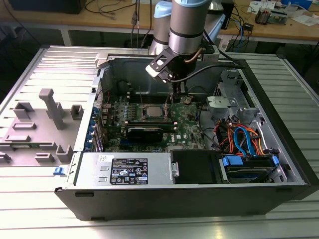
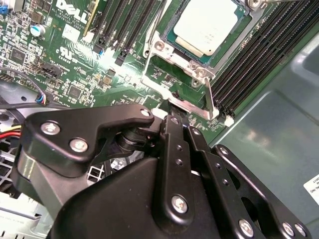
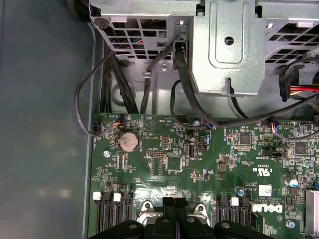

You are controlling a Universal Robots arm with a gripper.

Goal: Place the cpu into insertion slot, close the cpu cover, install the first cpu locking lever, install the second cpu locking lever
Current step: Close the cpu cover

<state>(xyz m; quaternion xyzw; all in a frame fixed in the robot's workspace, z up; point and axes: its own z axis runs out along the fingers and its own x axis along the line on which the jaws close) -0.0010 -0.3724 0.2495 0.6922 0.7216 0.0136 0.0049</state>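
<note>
Gripper: the black linkage gripper [image 2: 175,110] hangs low over the green motherboard [image 2: 75,64], beside the socket; its fingers [image 2: 172,127] lie together with no clear gap, and nothing is visibly held between them
Fingertips: in the second wrist view they end right at the silvery tab on the near edge of the socket's metal frame; I cannot tell if they touch it
Cpu: the cpu [image 2: 209,24] lies flat in the insertion slot [image 2: 172,36], dull silver top facing up
Cpu cover: the cpu cover [image 2: 175,60] is raised open, and the chip lies uncovered
Bar: a thin silvery bar [image 2: 208,94] runs along the frame's side, just beside the fingertips
Memory slots: long black memory slots [image 2: 259,55] flank the socket
Exterior view: the arm reaches down into the open computer case [image 1: 164,199], towards the board's middle
First wrist view: a coin cell battery [image 3: 128,142] sits on the board, and black cables run up to the grey drive cage [image 3: 227,45]
</note>
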